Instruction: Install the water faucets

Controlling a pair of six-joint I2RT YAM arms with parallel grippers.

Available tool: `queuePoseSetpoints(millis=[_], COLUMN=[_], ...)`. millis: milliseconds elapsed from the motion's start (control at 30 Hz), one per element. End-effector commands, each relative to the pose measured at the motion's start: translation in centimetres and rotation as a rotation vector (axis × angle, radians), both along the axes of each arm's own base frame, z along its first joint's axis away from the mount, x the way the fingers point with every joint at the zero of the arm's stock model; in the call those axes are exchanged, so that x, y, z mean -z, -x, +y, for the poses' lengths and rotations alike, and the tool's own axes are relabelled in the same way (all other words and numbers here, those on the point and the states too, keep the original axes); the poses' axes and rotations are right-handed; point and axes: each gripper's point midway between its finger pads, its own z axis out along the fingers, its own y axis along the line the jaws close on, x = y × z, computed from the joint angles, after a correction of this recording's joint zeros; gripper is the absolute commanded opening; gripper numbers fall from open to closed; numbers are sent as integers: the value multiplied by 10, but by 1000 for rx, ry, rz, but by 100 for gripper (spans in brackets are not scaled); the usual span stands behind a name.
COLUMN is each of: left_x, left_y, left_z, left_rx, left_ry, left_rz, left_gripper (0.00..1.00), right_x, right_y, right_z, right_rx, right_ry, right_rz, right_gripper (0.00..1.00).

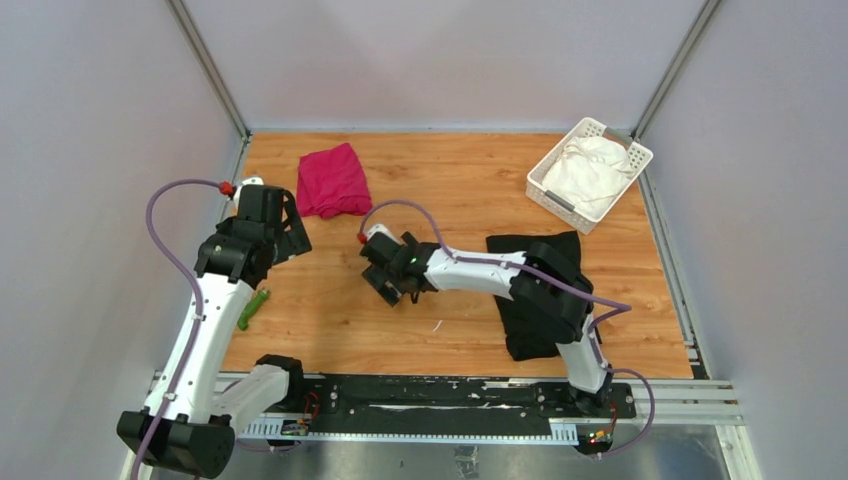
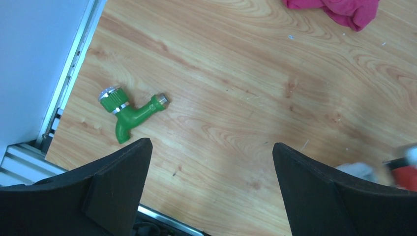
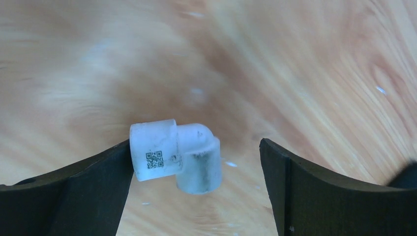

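Plastic all round, so both parts look light, rigid and a bit slick. The green tap (image 2: 129,112) lies on its side on the wooden surface (image 2: 255,78) near the left edge. It's nearer the robot's base than the left end effector (image 2: 209,145), whose jaws stand wide with nothing in them. Best grip is probably across the stubby body, not the round knob. The white elbow fitting (image 3: 174,156) sits inside the wide-spread right end effector (image 3: 195,143), against one finger and well clear of the other. Pinching its collar should stop it rolling.
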Motion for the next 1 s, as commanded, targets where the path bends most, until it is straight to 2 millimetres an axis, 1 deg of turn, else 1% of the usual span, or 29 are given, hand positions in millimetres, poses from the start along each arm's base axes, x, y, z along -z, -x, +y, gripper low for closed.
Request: queuePoseSetpoints(millis=[0, 100, 167, 233, 300, 367, 400, 467, 600, 667, 700, 733, 800, 867, 967], left_x=[-3, 6, 15, 24, 31, 36, 37, 44, 56, 70, 79, 88, 107, 120, 138], left_y=[-1, -5, -7, -9, -9, -5, -3, 3, 7, 15, 22, 30, 43, 46, 41], left_z=[9, 15, 22, 31, 45, 64, 72, 93, 113, 120, 125, 134, 141, 141, 138], left_rx=[-36, -67, -102, -149, -215, -304, -346, -443, -531, -580, -615, -663, -712, -741, -770], left_ry=[-34, -59, -69, -60, -55, -65, -83, -161, -224, -189, -156, -121, -60, 5, 93], left_rz=[17, 61, 98, 139, 173, 191, 187, 213, 279, 316, 338, 352, 388, 391, 380], left_gripper=[100, 100, 100, 100, 100, 100, 100, 100, 100, 100, 100, 100, 98, 96, 93], right_x=[-1, -5, -8, -14, -24, -43, -48, -65, -81, -85, -86, -87, -86, -85, -80], right_y=[-37, -48, -48, -45, -42, -39, -38, -35, -35, -34, -34, -33, -29, -25, -19], right_z=[-76, -98, -102, -99, -93, -89, -87, -86, -92, -97, -99, -101, -104, -103, -104], right_rx=[259, 316, 317, 305, 291, 287, 286, 267, 256, 256, 257, 259, 257, 251, 251], right_ry=[49, 40, 35, 8, -41, -107, -134, -199, -217, -210, -206, -205, -212, -220, -226], right_rz=[-2, 5, 6, 17, 30, 19, 10, -27, -82, -96, -101, -104, -96, -76, -53], right_gripper=[99, 99, 99, 99, 99, 99, 99, 99, 99, 99, 99, 99, 99, 99, 99])
